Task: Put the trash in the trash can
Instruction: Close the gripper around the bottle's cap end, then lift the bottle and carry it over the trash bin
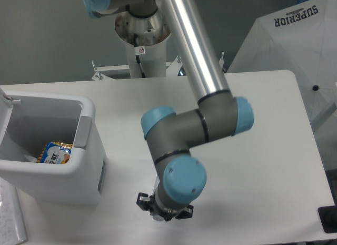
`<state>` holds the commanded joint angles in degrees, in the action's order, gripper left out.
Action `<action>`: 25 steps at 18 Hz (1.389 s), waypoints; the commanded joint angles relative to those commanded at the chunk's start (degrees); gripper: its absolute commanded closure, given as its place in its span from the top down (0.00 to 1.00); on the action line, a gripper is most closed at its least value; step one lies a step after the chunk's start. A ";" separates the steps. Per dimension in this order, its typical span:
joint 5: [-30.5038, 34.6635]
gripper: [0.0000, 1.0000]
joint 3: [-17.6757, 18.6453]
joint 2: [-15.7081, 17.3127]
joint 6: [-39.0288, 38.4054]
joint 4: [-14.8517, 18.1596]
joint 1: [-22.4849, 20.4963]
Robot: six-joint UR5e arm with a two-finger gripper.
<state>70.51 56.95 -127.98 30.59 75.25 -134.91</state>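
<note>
Trash can [79, 166], white with a grey side panel, stands at the tabletop's [263, 150] left edge, a blue snack packet [55, 153] with unreadable print lying inside. Bare tabletop spreads to its right. "SUPERIOR" reads on a white cover [295, 45] behind the tabletop. The pincer [163, 212] hangs right of the can, well apart from the packet, mostly hidden under the wrist; its opening cannot be judged.
</note>
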 joint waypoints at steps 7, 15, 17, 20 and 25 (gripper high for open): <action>-17.22 0.00 0.44 8.00 1.58 -11.42 -3.16; -35.42 0.00 0.44 13.89 1.32 -16.01 -4.93; -39.20 0.00 0.79 15.21 1.32 -16.10 -4.93; -47.19 0.00 2.37 15.92 1.23 -16.19 -4.75; -53.54 0.00 9.56 19.17 3.42 -18.55 -4.05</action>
<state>16.98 66.52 -108.82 34.01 56.69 -138.96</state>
